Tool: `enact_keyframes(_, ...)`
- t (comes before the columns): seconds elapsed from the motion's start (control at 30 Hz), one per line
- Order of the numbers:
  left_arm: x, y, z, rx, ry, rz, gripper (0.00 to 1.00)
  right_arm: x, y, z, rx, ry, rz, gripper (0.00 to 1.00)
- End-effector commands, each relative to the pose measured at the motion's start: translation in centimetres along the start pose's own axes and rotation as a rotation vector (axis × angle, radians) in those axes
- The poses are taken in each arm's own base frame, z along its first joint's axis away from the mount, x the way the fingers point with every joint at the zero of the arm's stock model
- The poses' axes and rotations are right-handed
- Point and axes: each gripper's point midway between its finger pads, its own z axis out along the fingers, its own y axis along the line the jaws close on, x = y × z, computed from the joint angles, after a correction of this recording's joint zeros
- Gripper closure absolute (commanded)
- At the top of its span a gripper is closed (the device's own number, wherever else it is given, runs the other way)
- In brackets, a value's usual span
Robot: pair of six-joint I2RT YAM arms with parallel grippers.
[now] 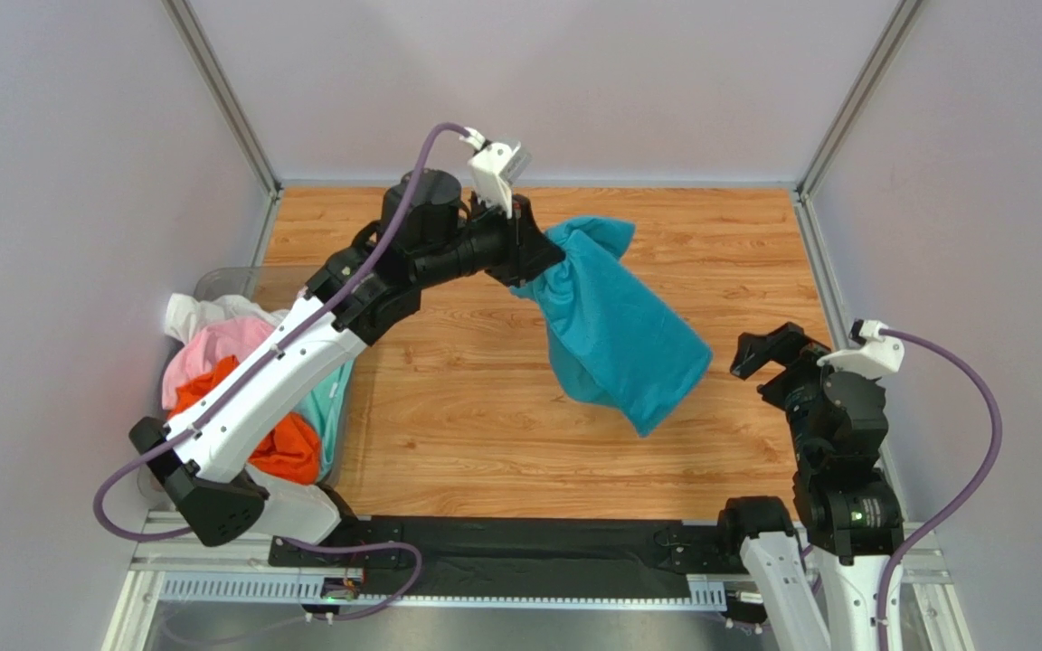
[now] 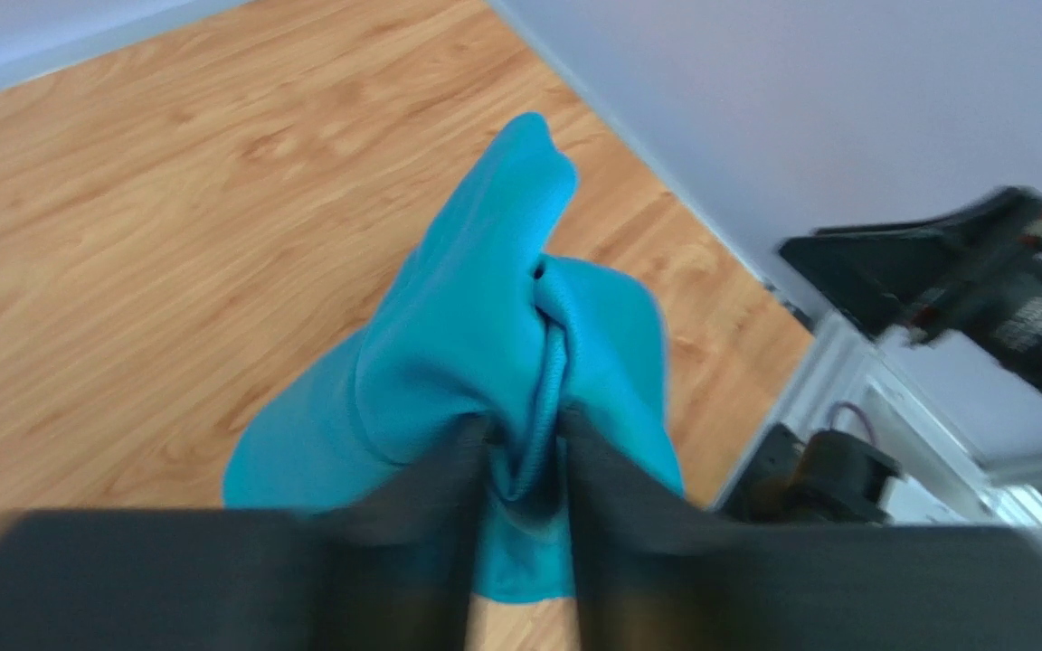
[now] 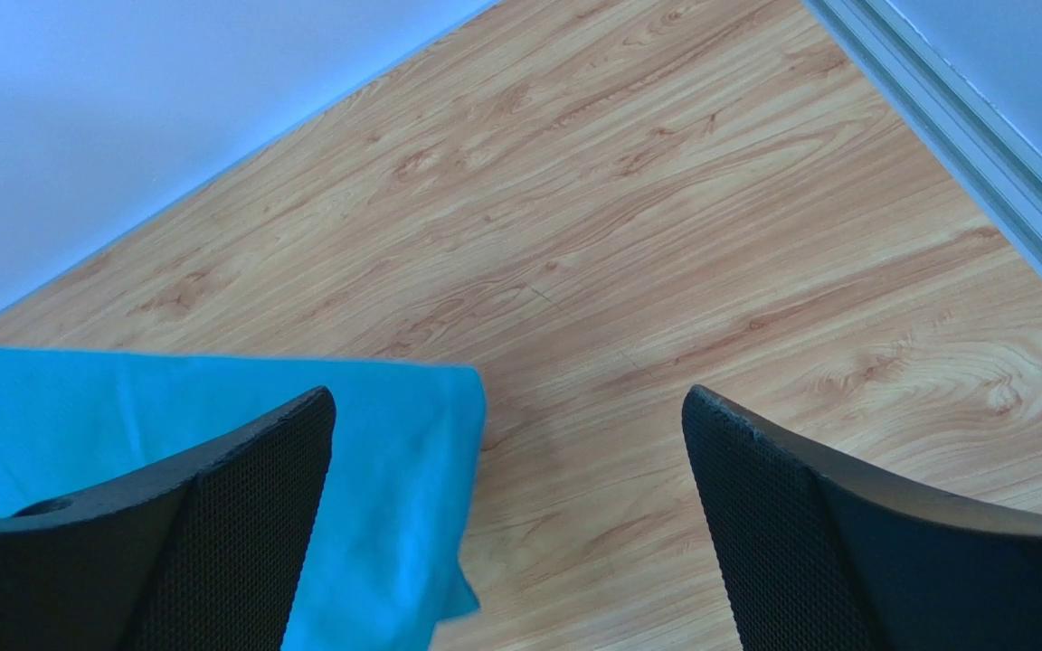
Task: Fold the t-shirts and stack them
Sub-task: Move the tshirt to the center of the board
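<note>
We see the teal t-shirt (image 1: 615, 339) hanging bunched above the table (image 1: 459, 407), over its far middle. Its lower corner droops toward the table's right side; from above we cannot tell whether it brushes the wood. The left gripper (image 2: 520, 455) pinches a gathered ridge of the shirt, its dark jaws standing narrow with a fold of cloth squeezed between them. The right gripper (image 3: 506, 407) hovers well above the table near its right edge, the jaws spread wide with nothing between them. In its wrist view a straight edge of the shirt shows beside one of its mesh-textured fingers. We judge the shirt light, limp and fairly easy to grip. It is a matte knit that drapes in soft rolls, keeps no shape of its own and will sag from whatever point lifts it. A single pinch in the middle leaves it a bundle. To spread it we would take a hem corner or a shoulder seam in each arm and let the cloth's own weight pull it flat. The table is smooth wood-grain laminate, over which the cloth should slide easily. At the table's left edge the orange shirt (image 1: 289, 448), pink shirt (image 1: 214, 353), white shirt (image 1: 194, 315) and aqua shirt (image 1: 330, 407) lie crumpled together in a clear bin (image 1: 221, 282), none of them folded.
</note>
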Motion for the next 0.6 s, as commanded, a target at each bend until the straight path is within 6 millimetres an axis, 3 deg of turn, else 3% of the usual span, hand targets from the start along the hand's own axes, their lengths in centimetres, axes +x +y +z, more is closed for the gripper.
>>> enact_keyframes(0.0,1.5,4.5,-1.2,-0.221,-0.052,-0.013,0.55,0.7,-0.6,0.1,0.020,0.015,-0.017,0.00)
enact_keyframes(0.03,4.2,6.1,-1.5,-0.284,-0.002,-0.034,0.23,0.8,-0.8,0.1,0.027,0.015,-0.010,0.00)
enact_keyframes(0.07,5.4,7.2,-1.8,-0.334,0.018,-0.047,0.08,0.9,-0.9,0.1,0.032,0.017,0.000,0.00)
enact_keyframes(0.1,6.2,9.0,-2.4,-0.429,0.020,-0.055,0.01,1.0,-0.9,0.1,0.031,0.021,0.002,0.00)
enact_keyframes(0.13,8.4,10.4,-3.4,-0.500,0.065,-0.081,0.00,1.0,-0.8,0.1,0.030,0.018,0.008,0.00)
enact_keyframes(0.27,12.4,14.9,-6.9,-0.732,0.114,-0.143,0.00,1.8,-0.6,0.2,0.017,0.049,0.016,0.00)
enact_keyframes(0.4,16.5,16.1,-8.7,-0.771,0.168,-0.235,0.00,4.0,-0.6,0.6,0.007,0.138,0.024,0.00)
enact_keyframes(0.43,18.4,16.4,-9.0,-0.785,0.199,-0.261,0.00,4.9,-0.8,0.7,0.015,0.173,0.023,0.00)
enact_keyframes(0.5,19.9,16.7,-9.1,-0.794,0.207,-0.295,0.00,6.0,-0.8,0.6,0.021,0.230,0.050,0.00)
enact_keyframes(0.57,22.7,16.8,-9.1,-0.793,0.262,-0.339,0.00,8.1,-0.9,0.1,0.033,0.336,0.066,0.00)
